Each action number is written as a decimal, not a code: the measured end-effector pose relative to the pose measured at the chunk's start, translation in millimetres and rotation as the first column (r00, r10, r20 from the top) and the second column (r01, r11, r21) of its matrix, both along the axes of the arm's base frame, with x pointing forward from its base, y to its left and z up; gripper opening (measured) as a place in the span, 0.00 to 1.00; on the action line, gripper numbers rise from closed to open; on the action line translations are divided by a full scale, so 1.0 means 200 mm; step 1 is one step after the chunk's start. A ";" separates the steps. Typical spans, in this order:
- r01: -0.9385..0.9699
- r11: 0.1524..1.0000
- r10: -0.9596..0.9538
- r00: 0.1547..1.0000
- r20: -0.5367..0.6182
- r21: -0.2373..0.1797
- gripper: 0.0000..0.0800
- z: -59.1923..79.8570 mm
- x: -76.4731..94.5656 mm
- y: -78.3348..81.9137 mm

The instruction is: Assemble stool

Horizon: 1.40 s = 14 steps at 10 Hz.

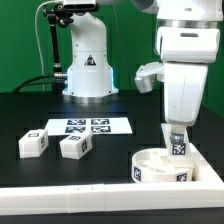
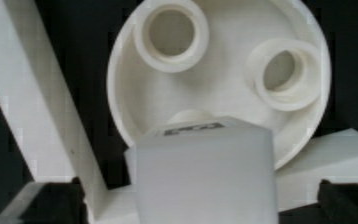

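1. Black flat surface [image 1: 35, 108]: carried all the parts.
2. White Franka arm [image 1: 185, 70]: reached down over the front corner on the exterior view's right.
3. Long white L-shaped border wall [image 1: 60, 194]: ran along the front edge.
4. Thick round white plastic disc seat [image 1: 160, 172]: lay in that front corner against the wall, its round sockets facing up.
5. Marker board [image 1: 88, 126]: lay mid-surface.
6. Two loose white tagged block legs [image 1: 33, 143] [image 1: 75, 146]: lay side by side near the front edge, on the exterior view's left.
7. Third white block leg [image 2: 202, 175]: stood upright on the seat.
8. Gripper [image 1: 177, 132]: spread wide, its fingers on either side of the upright leg, with gaps on both sides.
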<state>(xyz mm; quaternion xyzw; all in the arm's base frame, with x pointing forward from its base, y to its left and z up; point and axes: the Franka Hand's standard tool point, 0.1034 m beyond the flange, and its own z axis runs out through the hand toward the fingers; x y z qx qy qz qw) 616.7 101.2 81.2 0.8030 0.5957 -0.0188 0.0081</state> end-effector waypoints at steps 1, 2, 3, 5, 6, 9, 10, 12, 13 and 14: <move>-0.003 1.000 0.003 1.000 0.016 0.005 0.81 0.00 0.01 0.01; 0.003 1.000 -0.003 1.000 0.012 0.005 0.81 -0.01 0.01 0.02; 0.003 1.000 -0.003 1.000 0.010 0.006 0.65 -0.01 0.01 0.02; 0.005 1.000 -0.005 1.000 0.010 0.005 0.48 -0.01 0.01 0.02; 0.006 1.000 -0.006 1.000 0.010 0.005 0.42 -0.01 0.01 0.02; 0.054 0.999 -0.054 0.999 0.011 0.006 0.42 -0.01 0.01 0.01; 0.142 0.990 -0.142 0.990 0.012 0.005 0.42 -0.01 0.01 0.02; 0.392 0.920 -0.393 0.920 -0.016 -0.017 0.42 -0.02 -0.01 0.02; 0.479 0.877 -0.480 0.877 -0.022 -0.020 0.43 -0.02 -0.01 0.02; 0.598 0.802 -0.598 0.801 -0.032 -0.018 0.43 -0.02 -0.01 0.01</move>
